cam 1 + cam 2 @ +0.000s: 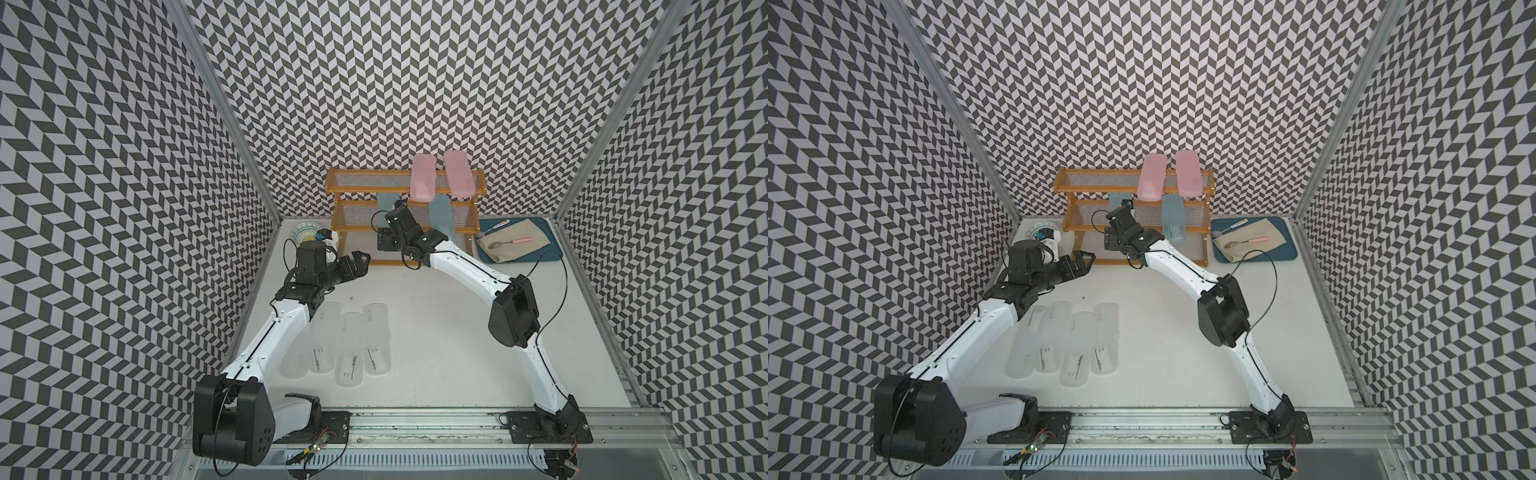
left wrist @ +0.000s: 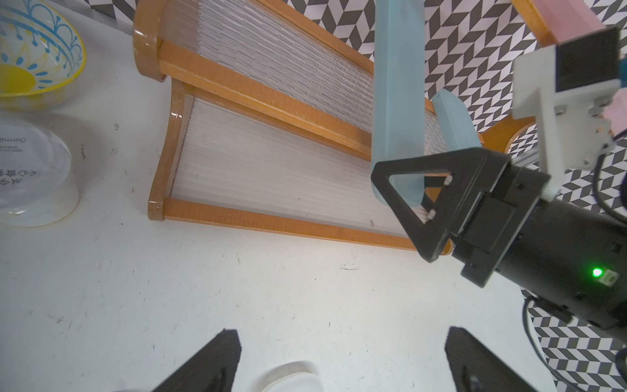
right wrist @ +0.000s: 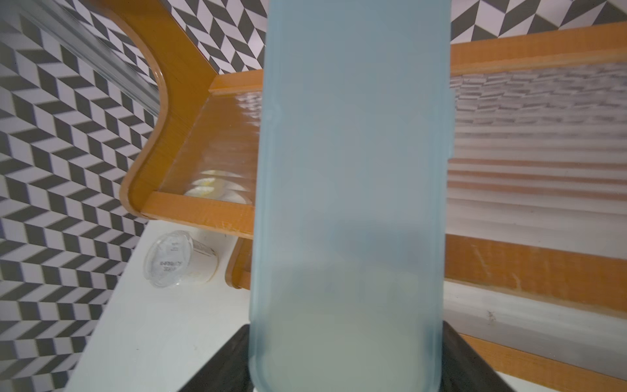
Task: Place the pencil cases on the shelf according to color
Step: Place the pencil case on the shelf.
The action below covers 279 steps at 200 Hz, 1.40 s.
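We find one teal pencil case (image 3: 349,169) lying across the middle tier of the shelf (image 1: 365,180), its near end overhanging the front rail above the lowest tier. The right gripper (image 1: 385,240) straddles that end with a finger along each long edge. We cannot tell whether the jaws press on it or merely flank it.

A second teal case (image 1: 441,220) lies on the same tier, with open mesh between the two. Two pink cases (image 1: 423,178) sit side by side on the top tier above it, overhanging both rails; open mesh runs from them to the shelf's other end.

The left gripper (image 1: 361,262) hangs before the shelf's bowl-side end, jaws spread wide and holding nothing. Four frosted clear cases (image 1: 1077,349) lie in a row well in front of the shelf, one partly under the left arm.

Beside the shelf, a blue tray (image 1: 555,245) holds a beige cloth (image 1: 528,237) with a pink-handled spoon (image 1: 509,242) on it. At the shelf's opposite end stand a patterned bowl (image 2: 34,68) and a clear lidded cup (image 2: 30,176).

The white table (image 1: 436,332) is lightly scuffed. Chevron-patterned walls (image 1: 415,83) enclose three sides.
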{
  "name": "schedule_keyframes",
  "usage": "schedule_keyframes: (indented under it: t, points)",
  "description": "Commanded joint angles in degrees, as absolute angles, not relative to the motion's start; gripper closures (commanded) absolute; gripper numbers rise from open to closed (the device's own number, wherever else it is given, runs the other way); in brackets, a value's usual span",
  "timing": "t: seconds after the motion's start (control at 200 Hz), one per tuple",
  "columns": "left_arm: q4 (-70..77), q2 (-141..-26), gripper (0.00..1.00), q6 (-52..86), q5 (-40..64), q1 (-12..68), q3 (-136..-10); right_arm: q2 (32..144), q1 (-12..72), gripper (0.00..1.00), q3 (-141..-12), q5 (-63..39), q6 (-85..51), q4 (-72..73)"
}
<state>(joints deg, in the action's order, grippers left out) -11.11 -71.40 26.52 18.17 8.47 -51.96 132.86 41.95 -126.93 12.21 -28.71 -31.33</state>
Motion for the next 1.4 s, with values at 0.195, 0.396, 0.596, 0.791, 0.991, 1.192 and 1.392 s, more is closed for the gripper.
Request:
schedule_keyframes:
  t: [0.195, 0.396, 0.596, 0.791, 0.991, 1.192, 1.392]
  points:
    - [-9.57, -71.09, 0.01, 26.13, 19.38, 8.02, -51.86, 129.69, 41.66, 0.05, -126.66, 6.18, -29.01, -26.6]
    - [-10.01, -70.42, 0.01, 25.54, 18.03, 7.91, -51.98, 122.75, 43.01, 0.02, -119.85, 6.87, -26.79, -24.61]
    - [-8.98, -69.97, 0.01, 25.01, 19.3, 7.95, -51.36, 115.18, 44.55, 0.02, -109.01, 11.93, -24.87, -21.42]
    - [-7.59, -68.92, 0.01, 25.02, 19.99, 7.41, -50.38, 112.37, 45.09, 0.17, -100.59, 11.63, -24.28, -19.0]
    - [-6.9, -69.52, 0.01, 24.97, 22.14, 6.02, -50.29, 116.78, 44.96, 0.43, -100.86, 10.51, -23.66, -18.66]
    - [-5.93, -69.77, 0.01, 25.59, 23.4, 4.99, -49.66, 122.93, 44.3, 0.51, -107.46, 9.89, -22.39, -17.16]
    - [-6.35, -70.38, 0.01, 25.63, 23.72, 4.29, -49.93, 128.54, 43.95, 0.52, -115.92, 7.94, -22.1, -17.93]
